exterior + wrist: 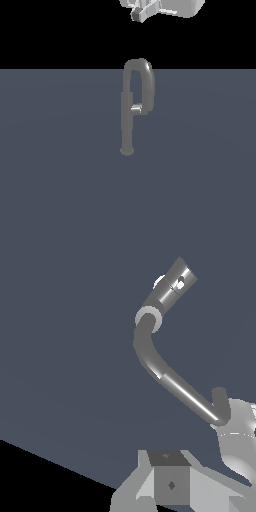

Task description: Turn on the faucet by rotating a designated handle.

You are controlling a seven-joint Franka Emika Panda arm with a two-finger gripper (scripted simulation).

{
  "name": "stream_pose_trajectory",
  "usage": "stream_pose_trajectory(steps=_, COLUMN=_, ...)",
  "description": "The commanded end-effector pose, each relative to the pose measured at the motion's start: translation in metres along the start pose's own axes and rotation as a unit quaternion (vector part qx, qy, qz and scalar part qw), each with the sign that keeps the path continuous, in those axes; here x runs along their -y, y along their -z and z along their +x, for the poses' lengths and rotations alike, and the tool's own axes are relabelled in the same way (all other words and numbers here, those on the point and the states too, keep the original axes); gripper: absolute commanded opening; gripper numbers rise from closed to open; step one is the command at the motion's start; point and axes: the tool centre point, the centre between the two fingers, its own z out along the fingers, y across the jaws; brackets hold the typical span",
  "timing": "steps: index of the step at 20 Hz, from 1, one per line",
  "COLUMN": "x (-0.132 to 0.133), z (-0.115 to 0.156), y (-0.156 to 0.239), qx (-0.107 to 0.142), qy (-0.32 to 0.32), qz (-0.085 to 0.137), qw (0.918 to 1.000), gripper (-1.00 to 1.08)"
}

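Faucet (127, 120) stands upright on the flat dark grey floor (55, 190), roughly mid-frame in the exterior view. Small round base touches the floor, thin matte pipe rises straight, gooseneck arcs over toward the exterior view's right and drops back down about halfway

Handle (136, 108) is a short, shinier bar jutting sideways from the upright pipe at mid-height, toward the exterior view's right. It sits between the pipe and the down-curved spout end, just beside or touching the spout tip; can't tell which

Gripper (141, 12) is at the top edge of the exterior view, well above the gooseneck and a bit to the exterior view's right of it. No contact with faucet or handle. Only the lower part of the hand is in frame there, fingers visible

Wrist view: faucet (150, 353) seen from above at an angle, gloss streak along the pipe. Pale hand body (170, 483) fills the near edge, fingertips visible. Can't tell whether the jaws are wide or narrow; nothing visibly held
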Motion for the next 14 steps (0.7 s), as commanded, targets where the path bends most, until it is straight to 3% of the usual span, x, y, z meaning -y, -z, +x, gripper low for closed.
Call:
stream_pose_trajectory(steps=1, x=0.001, z=0.016, y=-0.001, qx=0.024, qy=-0.018, qz=0.019, qw=0.9993, gripper=-1.0)
stream_pose_trajectory(steps=8, x=0.003, z=0.064, y=-0.008, qx=0.097, qy=-0.074, qz=0.077, qw=0.9895, gripper=-1.0)
stream_pose_trajectory(steps=14, x=0.0, z=0.108, y=-0.021, qx=0.165, qy=-0.127, qz=0.133, qw=0.969, gripper=-1.0)
